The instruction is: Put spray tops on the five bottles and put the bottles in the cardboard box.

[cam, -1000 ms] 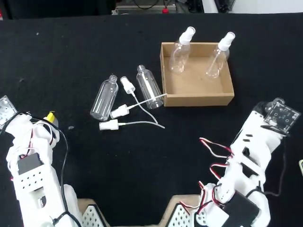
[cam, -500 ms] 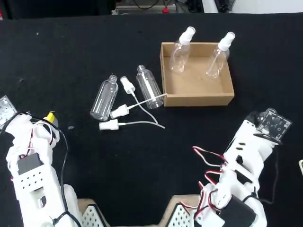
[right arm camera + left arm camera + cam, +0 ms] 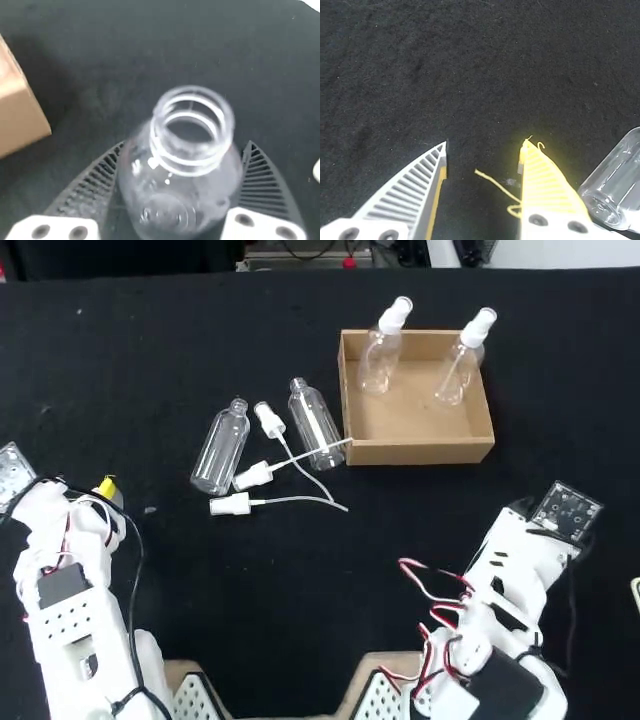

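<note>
My right gripper point(image 3: 184, 145) is shut on a clear bottle point(image 3: 192, 150) with no top, whose open neck faces the camera. That arm point(image 3: 520, 570) stands at the front right, short of the cardboard box point(image 3: 415, 445). Two capped bottles point(image 3: 382, 345) point(image 3: 462, 358) lean against the box's far wall. Left of the box, two uncapped bottles point(image 3: 221, 445) point(image 3: 315, 423) lie on the table among three spray tops point(image 3: 268, 420) point(image 3: 253, 476) point(image 3: 231, 505) with long tubes. At the front left, my left gripper point(image 3: 484, 145) hangs open over bare cloth, with a bottle point(image 3: 615, 190) just beside its yellow finger.
A black cloth point(image 3: 150, 360) covers the table. A corner of the box point(image 3: 15, 120) shows beside my right gripper. Red and white wires point(image 3: 435, 585) loop off the right arm. Both arm bases stand at the front edge.
The right arm has drawn back toward the front edge and slightly left, away from the box, with the bottle in its gripper. The left arm and the loose items have not moved.
</note>
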